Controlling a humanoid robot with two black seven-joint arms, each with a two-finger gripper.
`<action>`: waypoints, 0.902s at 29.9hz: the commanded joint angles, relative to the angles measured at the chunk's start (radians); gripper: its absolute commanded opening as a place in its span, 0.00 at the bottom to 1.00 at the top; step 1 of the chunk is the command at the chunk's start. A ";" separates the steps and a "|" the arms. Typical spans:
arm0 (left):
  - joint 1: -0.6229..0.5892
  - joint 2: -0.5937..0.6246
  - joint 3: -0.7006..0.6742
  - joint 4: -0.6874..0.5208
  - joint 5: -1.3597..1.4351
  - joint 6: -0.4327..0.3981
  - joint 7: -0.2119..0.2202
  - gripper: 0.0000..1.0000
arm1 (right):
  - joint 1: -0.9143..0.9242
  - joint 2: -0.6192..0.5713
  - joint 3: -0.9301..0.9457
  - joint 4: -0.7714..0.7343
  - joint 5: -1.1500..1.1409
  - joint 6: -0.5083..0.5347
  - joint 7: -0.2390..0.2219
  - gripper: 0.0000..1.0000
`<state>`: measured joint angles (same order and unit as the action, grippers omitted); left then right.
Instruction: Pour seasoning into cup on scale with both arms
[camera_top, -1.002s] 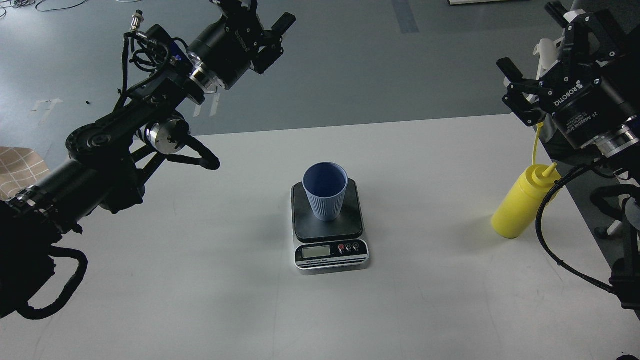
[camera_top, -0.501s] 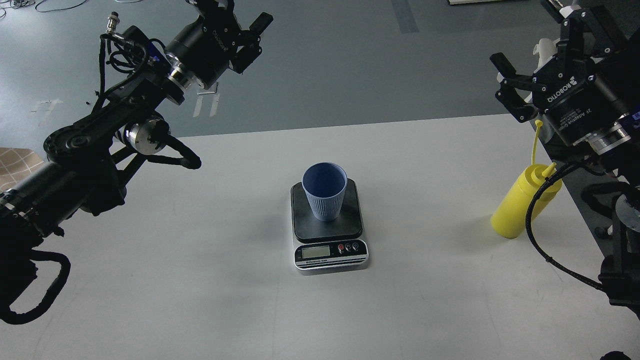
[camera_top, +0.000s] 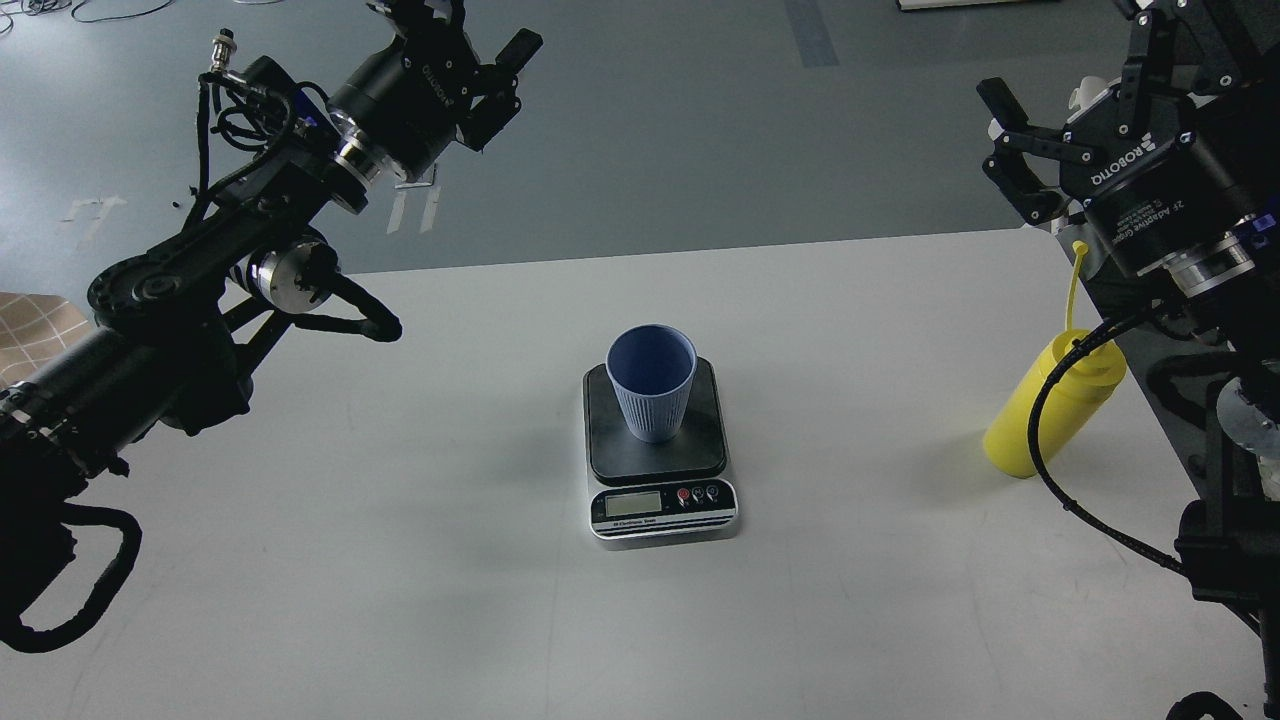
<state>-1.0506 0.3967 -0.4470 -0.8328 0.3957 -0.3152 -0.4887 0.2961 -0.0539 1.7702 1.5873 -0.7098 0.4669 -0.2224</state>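
Note:
The blue-grey ribbed cup (camera_top: 650, 385) stands upright on the dark plate of the scale (camera_top: 700, 455), in the middle of the white table. The scale's silver front with its display faces me. The yellow seasoning bottle (camera_top: 1060, 405) stands near the table's right edge, its tether stick (camera_top: 1072, 285) pointing up. My left gripper (camera_top: 468, 25) is open and empty, high at the far left, well away from the cup. My right gripper (camera_top: 1070, 60) is open and empty, above and behind the bottle, not touching it.
A black cable (camera_top: 1040, 420) of my right arm hangs in front of the bottle. The table's (camera_top: 400, 560) far edge runs just behind the scale area, with grey floor beyond. A checked cloth (camera_top: 30, 335) lies at the left edge.
My left arm moved slightly left, away from the table's middle. My right gripper rose slightly above the bottle. Cup, scale and bottle have not moved.

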 joint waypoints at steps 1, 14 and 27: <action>0.011 -0.001 0.002 0.000 0.000 0.001 0.000 0.98 | -0.011 0.038 0.050 0.003 0.047 -0.002 -0.002 1.00; 0.020 -0.007 -0.001 -0.003 0.002 0.005 0.000 0.98 | -0.002 0.054 0.075 0.050 0.204 -0.044 -0.003 1.00; 0.023 -0.018 0.005 -0.003 0.002 0.008 0.000 0.98 | -0.009 0.054 0.100 0.091 0.214 -0.050 -0.003 1.00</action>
<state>-1.0319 0.3860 -0.4463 -0.8361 0.3973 -0.3105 -0.4887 0.2887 0.0000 1.8444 1.6500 -0.5198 0.4212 -0.2256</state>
